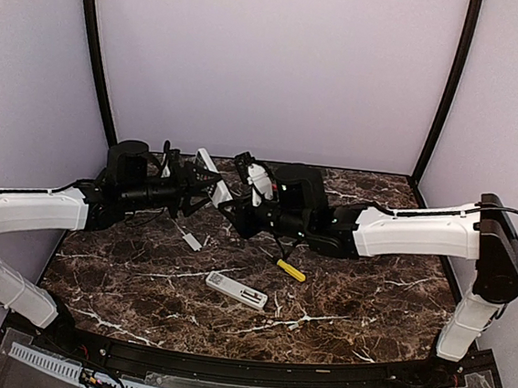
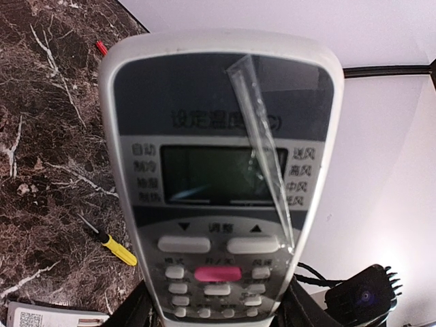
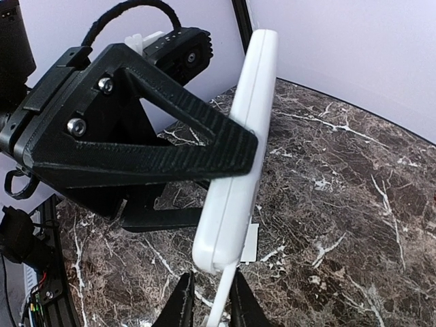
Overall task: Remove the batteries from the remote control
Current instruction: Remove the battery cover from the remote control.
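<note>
My left gripper (image 1: 200, 191) is shut on a white remote (image 1: 211, 173) and holds it up in the air above the back of the table. Its button face with a pink key fills the left wrist view (image 2: 218, 184), with a finger (image 2: 133, 310) at each side. In the right wrist view the remote (image 3: 242, 157) is edge-on. My right gripper (image 3: 211, 310) is closing around a thin white cover flap (image 3: 219, 300) sticking out of the remote's lower end. No battery shows in that remote. A tiny reddish slim piece (image 2: 101, 48) lies on the table; I cannot tell what it is.
A second white remote (image 1: 236, 290) lies on the dark marble table (image 1: 368, 296) in front of the arms. A yellow-handled screwdriver (image 1: 290, 269) lies to its right, also in the left wrist view (image 2: 114, 248). A small flat white cover plate (image 1: 192, 241) lies under the held remote.
</note>
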`<action>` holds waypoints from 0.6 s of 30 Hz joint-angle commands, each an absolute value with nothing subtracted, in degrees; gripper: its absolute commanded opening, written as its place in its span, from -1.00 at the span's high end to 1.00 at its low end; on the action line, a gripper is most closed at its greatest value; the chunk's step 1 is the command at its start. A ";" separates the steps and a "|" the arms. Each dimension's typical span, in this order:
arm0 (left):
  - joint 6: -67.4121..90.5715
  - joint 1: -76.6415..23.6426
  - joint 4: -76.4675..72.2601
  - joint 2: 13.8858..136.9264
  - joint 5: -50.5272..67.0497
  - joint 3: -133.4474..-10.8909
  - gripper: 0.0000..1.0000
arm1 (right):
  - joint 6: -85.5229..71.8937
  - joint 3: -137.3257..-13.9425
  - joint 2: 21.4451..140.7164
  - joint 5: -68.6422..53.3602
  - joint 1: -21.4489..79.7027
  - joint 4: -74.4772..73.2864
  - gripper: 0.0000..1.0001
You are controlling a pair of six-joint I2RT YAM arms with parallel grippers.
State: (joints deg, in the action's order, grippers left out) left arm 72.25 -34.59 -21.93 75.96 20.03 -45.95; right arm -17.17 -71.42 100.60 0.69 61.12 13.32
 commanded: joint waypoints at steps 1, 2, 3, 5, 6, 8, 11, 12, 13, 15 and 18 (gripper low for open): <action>71.48 -34.19 -23.28 74.51 19.29 -45.90 0.21 | -17.47 -70.16 98.39 -1.34 62.26 14.25 0.72; 71.35 -34.19 -23.20 74.42 19.15 -45.91 0.21 | -17.61 -70.06 98.31 -1.08 62.23 14.16 0.73; 71.27 -34.19 -22.98 74.34 19.07 -45.94 0.21 | -17.70 -69.98 98.27 -0.82 62.27 13.91 0.75; 70.97 -34.19 -22.51 74.09 18.87 -46.01 0.21 | -17.90 -69.90 98.13 -0.30 62.25 13.44 0.78; 70.76 -34.19 -22.33 73.92 18.76 -46.11 0.21 | -17.93 -69.80 98.08 -0.21 62.26 13.30 0.79; 70.57 -34.19 -21.90 73.77 18.65 -46.14 0.21 | -18.22 -69.49 97.87 0.49 62.31 13.15 0.84; 70.39 -34.12 -21.49 73.54 18.23 -45.99 0.21 | -19.14 -69.78 97.76 3.41 62.28 11.74 0.96; 70.22 -34.11 -21.35 73.38 18.03 -45.91 0.21 | -19.42 -69.83 97.79 4.13 62.23 11.31 0.97; 70.14 -34.10 -21.22 73.30 17.93 -45.89 0.21 | -19.69 -69.81 97.65 4.76 62.23 10.93 0.98; 69.80 -33.95 -20.73 73.04 17.71 -45.96 0.21 | -20.50 -69.74 97.40 6.14 62.21 10.22 0.99; 69.37 -33.74 -19.60 72.34 17.82 -46.11 0.21 | -21.40 -69.13 96.54 7.31 62.01 9.90 0.99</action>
